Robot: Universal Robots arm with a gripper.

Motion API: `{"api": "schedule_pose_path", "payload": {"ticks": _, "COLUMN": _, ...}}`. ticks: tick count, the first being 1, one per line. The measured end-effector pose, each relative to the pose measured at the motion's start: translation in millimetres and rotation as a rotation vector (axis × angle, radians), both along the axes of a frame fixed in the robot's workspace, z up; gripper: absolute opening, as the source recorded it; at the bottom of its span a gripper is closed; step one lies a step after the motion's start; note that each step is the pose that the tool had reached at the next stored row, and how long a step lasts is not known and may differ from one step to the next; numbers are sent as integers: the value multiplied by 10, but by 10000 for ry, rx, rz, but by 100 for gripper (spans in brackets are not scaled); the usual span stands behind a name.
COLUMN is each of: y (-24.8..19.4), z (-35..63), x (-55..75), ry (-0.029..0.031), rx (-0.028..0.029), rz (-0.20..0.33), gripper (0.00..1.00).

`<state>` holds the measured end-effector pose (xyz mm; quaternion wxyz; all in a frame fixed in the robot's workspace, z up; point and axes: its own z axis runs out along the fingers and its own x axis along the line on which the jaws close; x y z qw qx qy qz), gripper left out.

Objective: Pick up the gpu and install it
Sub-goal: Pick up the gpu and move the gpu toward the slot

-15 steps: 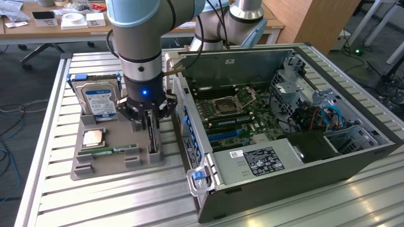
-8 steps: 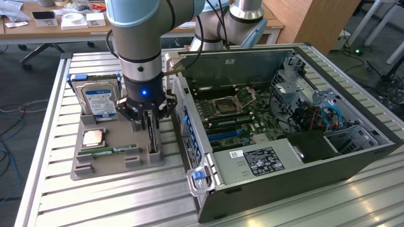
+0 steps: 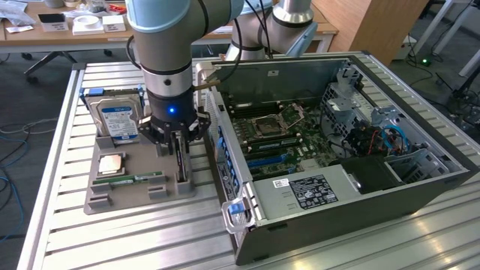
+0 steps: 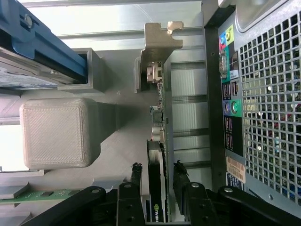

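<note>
The gpu [image 3: 181,164] stands edge-on in a slot of the grey holder [image 3: 112,198] beside the open computer case [image 3: 420,169]. In the wrist view the gpu [image 4: 157,188] is a thin dark slab with a metal bracket [image 4: 160,40] at its far end. My gripper [image 3: 175,151] hangs straight over the card. My gripper [image 4: 157,170] is open, one black fingertip [image 4: 136,172] on each side of the card, and a narrow gap shows on both sides. The motherboard [image 3: 277,135] lies exposed inside the case.
On the same holder are a blue-labelled hard drive [image 3: 116,119], a processor [image 3: 111,163] and a green memory stick [image 3: 136,180]. A grey holder block [image 4: 56,132] sits close beside the card. The case's rear panel [image 4: 263,103] stands just past the card. The ribbed metal table [image 3: 135,242] lies around them.
</note>
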<state>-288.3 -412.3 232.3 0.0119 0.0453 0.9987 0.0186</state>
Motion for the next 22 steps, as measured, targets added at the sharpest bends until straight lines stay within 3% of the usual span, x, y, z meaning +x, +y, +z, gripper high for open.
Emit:
{"api": "schedule_pose_path", "payload": {"ticks": 9, "y": 0, "z": 0, "x": 0, "ry": -1, "rx": 1, "rz": 0, "gripper": 40}}
{"api": "schedule_pose_path", "payload": {"ticks": 13, "y": 0, "z": 0, "x": 0, "ry": 1, "rx": 0, "rz": 0, "gripper": 27}}
{"api": "schedule_pose_path", "payload": {"ticks": 22, "y": 0, "z": 0, "x": 0, "ry": 0, "rx": 1, "rz": 0, "gripper": 26}}
